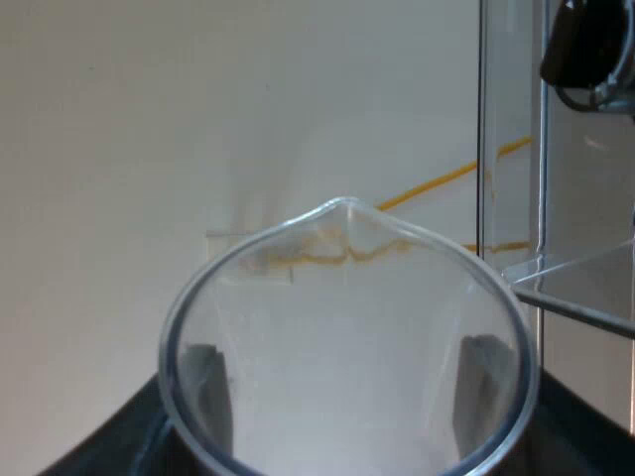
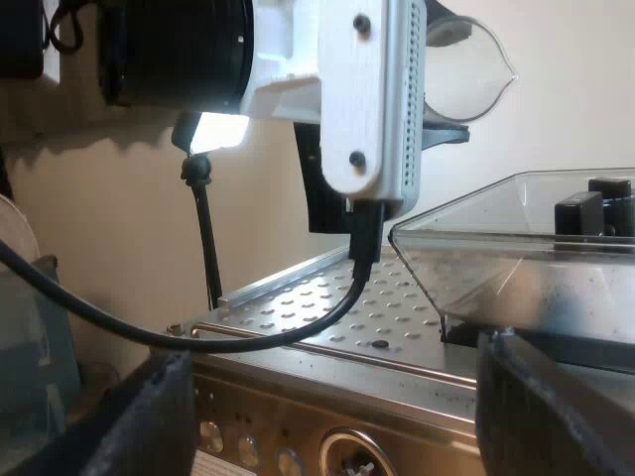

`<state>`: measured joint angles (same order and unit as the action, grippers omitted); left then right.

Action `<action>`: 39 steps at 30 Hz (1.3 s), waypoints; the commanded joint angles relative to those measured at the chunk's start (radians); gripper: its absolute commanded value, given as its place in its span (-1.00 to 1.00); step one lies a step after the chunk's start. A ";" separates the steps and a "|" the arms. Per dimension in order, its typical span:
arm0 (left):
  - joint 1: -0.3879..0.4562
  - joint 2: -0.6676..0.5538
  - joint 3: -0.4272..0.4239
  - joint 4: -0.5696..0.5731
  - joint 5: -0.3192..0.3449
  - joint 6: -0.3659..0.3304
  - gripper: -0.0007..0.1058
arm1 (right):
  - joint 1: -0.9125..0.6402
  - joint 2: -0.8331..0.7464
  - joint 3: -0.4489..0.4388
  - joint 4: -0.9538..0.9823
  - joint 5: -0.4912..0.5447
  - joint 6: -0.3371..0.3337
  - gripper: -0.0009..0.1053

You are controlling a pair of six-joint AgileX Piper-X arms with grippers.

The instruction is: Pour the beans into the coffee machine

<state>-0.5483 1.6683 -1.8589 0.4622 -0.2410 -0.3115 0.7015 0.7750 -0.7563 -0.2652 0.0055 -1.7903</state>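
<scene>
My left gripper (image 1: 347, 392) is shut on the clear measuring glass (image 1: 347, 297); its dark fingers (image 1: 203, 387) show through the glass walls on both sides. I see no beans inside the glass. Its spout points at the beige wall, close beside the clear bean hopper (image 1: 585, 278). From the right wrist view, the glass (image 2: 466, 64) hangs tilted in the air above the espresso machine (image 2: 327, 327), higher than the hopper (image 2: 516, 238). My right gripper (image 2: 352, 412) is open, its fingers wide apart in front of the machine with nothing between them.
The machine's perforated metal top (image 2: 298, 302) lies beside the hopper, with round knobs (image 2: 248, 446) on the front below. The white left arm (image 2: 367, 89) hangs over the machine. A clear container (image 2: 25, 337) stands beside the machine. A beige wall lies behind.
</scene>
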 commanded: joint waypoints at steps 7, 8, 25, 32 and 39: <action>-0.007 -0.011 -0.009 -0.020 0.055 0.139 -0.30 | 0.004 -0.008 -0.008 -0.007 -0.005 0.000 0.18; -0.007 -0.011 -0.009 -0.020 0.081 0.182 -0.30 | 0.004 -0.008 -0.008 -0.007 -0.005 0.000 0.18; -0.007 -0.011 -0.009 -0.020 0.124 0.456 -0.30 | 0.004 -0.008 -0.008 -0.007 -0.005 0.023 0.18; -0.007 -0.011 -0.009 -0.020 0.126 0.524 -0.30 | 0.004 -0.008 -0.008 -0.007 -0.005 0.023 0.18; -0.007 -0.011 -0.009 -0.020 0.162 0.593 -0.30 | 0.004 -0.008 -0.008 -0.007 -0.005 0.023 0.18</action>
<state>-0.5497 1.6683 -1.8589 0.4612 -0.0881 0.2724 0.7015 0.7750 -0.7563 -0.2652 0.0055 -1.7651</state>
